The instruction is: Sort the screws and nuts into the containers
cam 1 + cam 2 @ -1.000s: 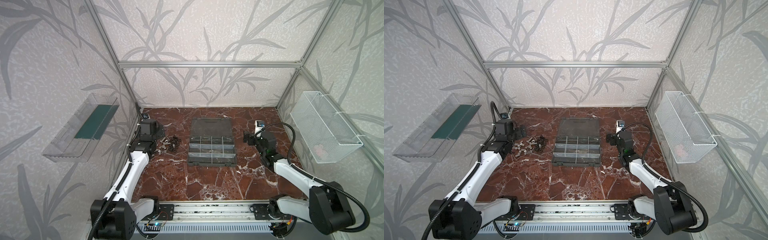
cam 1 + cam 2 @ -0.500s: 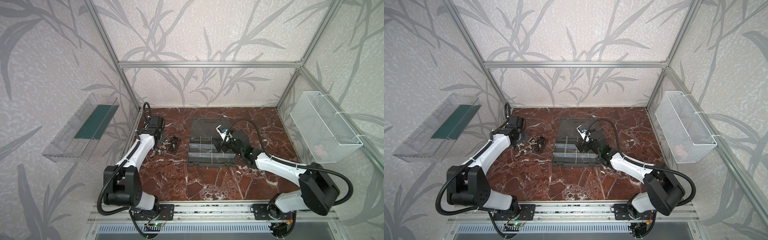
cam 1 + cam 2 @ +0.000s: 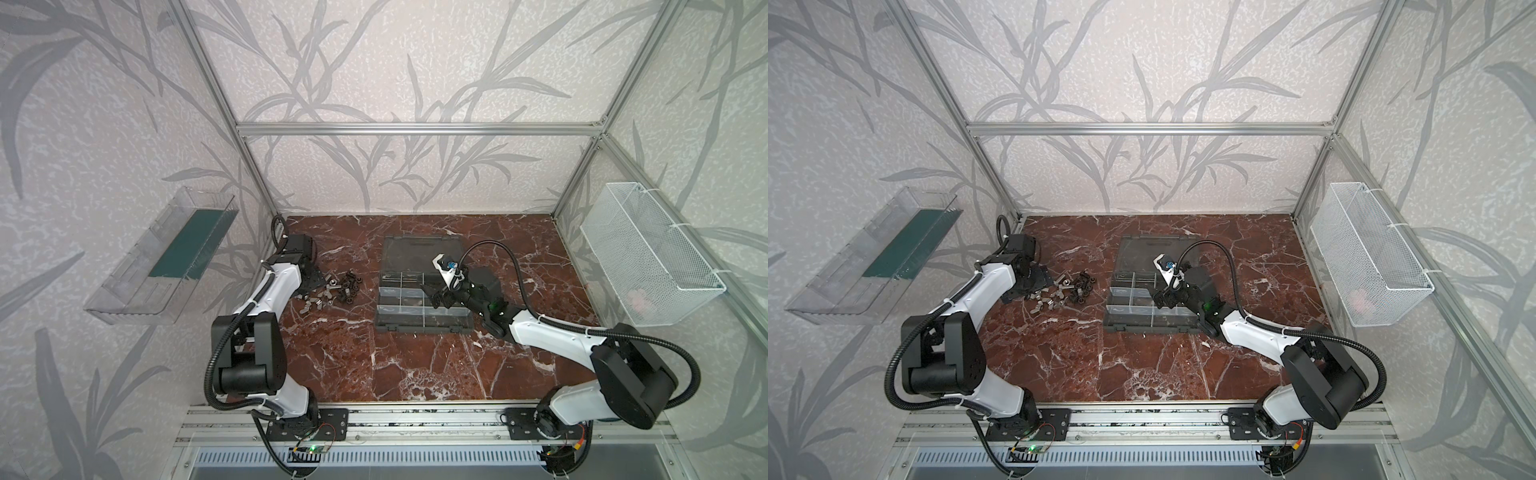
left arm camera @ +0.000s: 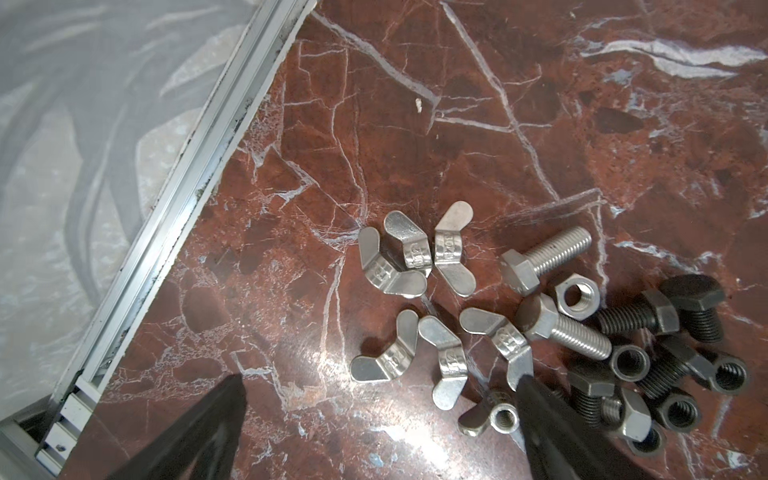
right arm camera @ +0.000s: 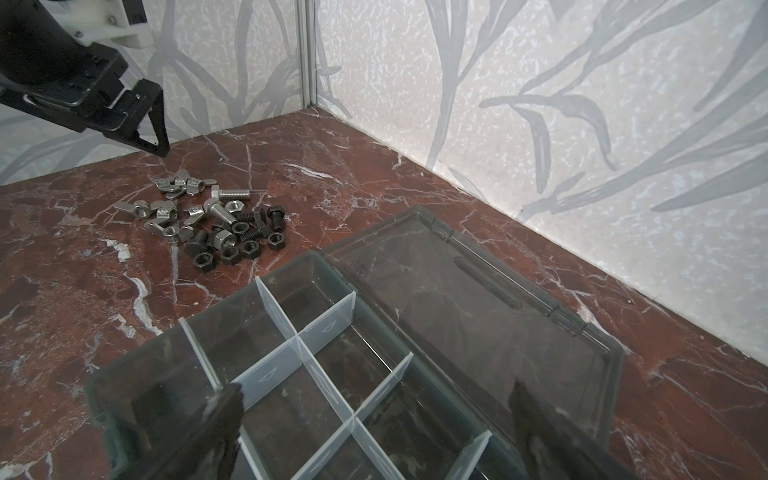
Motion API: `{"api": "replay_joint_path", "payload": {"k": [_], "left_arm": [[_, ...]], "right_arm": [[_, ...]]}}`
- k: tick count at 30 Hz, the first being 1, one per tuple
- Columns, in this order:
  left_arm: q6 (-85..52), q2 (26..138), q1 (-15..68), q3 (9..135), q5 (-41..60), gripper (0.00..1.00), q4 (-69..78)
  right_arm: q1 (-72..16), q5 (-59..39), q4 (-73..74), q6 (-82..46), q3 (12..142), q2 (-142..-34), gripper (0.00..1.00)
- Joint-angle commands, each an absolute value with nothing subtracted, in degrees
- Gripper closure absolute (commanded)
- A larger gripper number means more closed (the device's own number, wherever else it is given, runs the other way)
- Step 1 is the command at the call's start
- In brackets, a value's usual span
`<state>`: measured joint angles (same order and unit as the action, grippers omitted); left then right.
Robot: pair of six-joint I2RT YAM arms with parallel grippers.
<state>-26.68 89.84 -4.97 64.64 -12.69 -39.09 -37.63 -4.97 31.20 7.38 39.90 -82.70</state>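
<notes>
Red-brown marble (image 3: 395, 365) floors this booth, and right at the front edge an aluminium rail (image 3: 415, 419) carries both arm bases. Moving in, the dark grey organizer case (image 3: 419, 326) sits mid-table, opened flat, its containers (image 5: 291, 347) split by translucent dividers. Look at the right gripper (image 5: 374, 390): it hangs right over those compartments, jaws spread wide, nothing pinched, the dividers showing straight through the gap. Over to the left, just clear of the case, there's the pile on bare marble. The screws (image 4: 573, 336), silver and black, lie tangled with the nuts (image 4: 560, 297), hex rings in both finishes. A cluster of silver wing nuts (image 4: 390, 270) lies on the side nearer the left wall. The left gripper (image 4: 378, 382) is low above that pile, jaws wide apart too. One fingertip (image 4: 540, 407) overlaps the pile's edge, though contact I can't call. Beyond, the case lid (image 3: 411, 253) lies flat toward the back wall. A clear tray (image 3: 137, 291) hangs on the left wall, a white mesh basket (image 3: 648, 257) on the right.
</notes>
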Motion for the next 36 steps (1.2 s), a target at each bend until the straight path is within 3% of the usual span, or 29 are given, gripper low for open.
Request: {"api": "replay_joint_path", "payload": {"k": [1,8,21,32,34,36], "left_arm": [[-29.8,89.0,-6.5,63.7,-8.4,0.01,-38.3],[-31.0,89.7,-8.2,61.9,-4.1,0.01,-36.6],[-31.2,93.0,-9.3,62.0,-1.8,0.02,-36.1],[-32.0,96.8,-15.2,61.7,-2.0,0.25,-34.1],[-31.3,98.7,-17.2,63.1,0.7,0.36,-34.7],[-31.6,99.8,-18.5,63.1,2.4,0.40,-34.0]], "right_arm": [[-37.8,-9.8,36.9,4.7,38.5,-81.8,0.01],[-37.9,-24.3,37.4,-1.1,39.6,-80.4,0.01],[-38.0,-18.6,38.6,1.7,35.7,-79.2,0.01],[-37.3,-19.0,39.3,0.9,36.0,-81.9,0.01],[-37.1,-19.4,39.5,0.6,36.1,-82.2,0.01],[-36.8,-19.7,39.5,0.3,36.2,-82.3,0.01]]}}
